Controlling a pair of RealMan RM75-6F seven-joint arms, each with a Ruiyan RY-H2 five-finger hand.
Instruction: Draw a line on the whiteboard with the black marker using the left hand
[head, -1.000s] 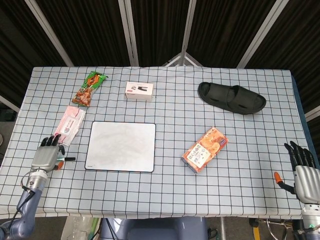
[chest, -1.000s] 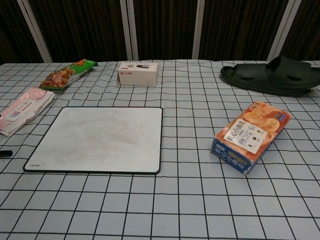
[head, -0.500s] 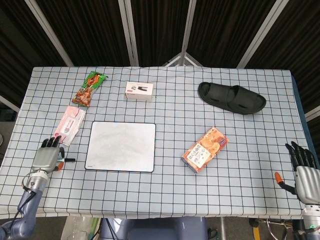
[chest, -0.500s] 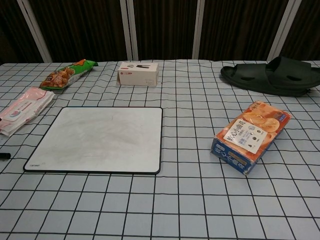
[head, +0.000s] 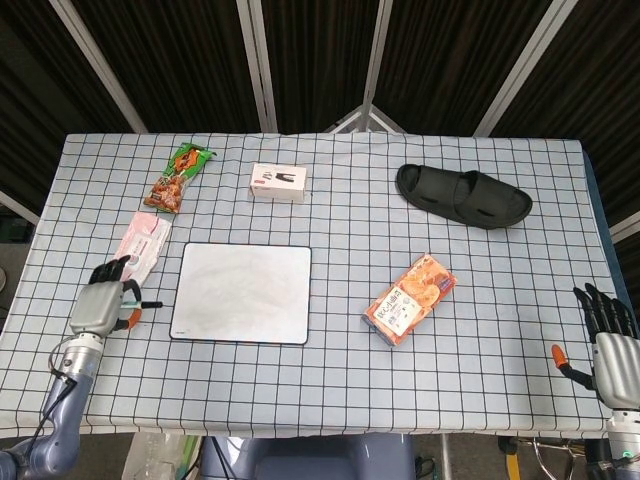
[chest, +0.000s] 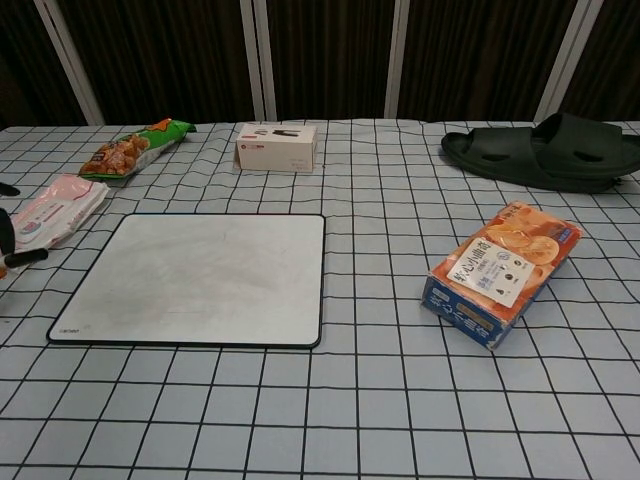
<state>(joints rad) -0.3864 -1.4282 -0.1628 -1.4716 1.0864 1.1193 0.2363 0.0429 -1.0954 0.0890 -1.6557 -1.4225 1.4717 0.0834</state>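
Checkered table (head: 330, 380): left hand (head: 100, 305) grips black marker (head: 147, 303), long axis horizontal, tip pointing toward whiteboard (head: 242, 292); right hand (head: 608, 335) empty, fingers spread.

You have the whiteboard (chest: 195, 278) lying flat in front of you on the checked surface (chest: 360, 420). At the far left edge, the black marker (chest: 24, 258) tip pokes into view just beside the pink wipes pack (chest: 50, 212). Behind the board sit a snack bag (chest: 135, 146) and a small white box (chest: 276, 147); right of it, an orange carton (chest: 502, 270) and a black slipper (chest: 545, 150).
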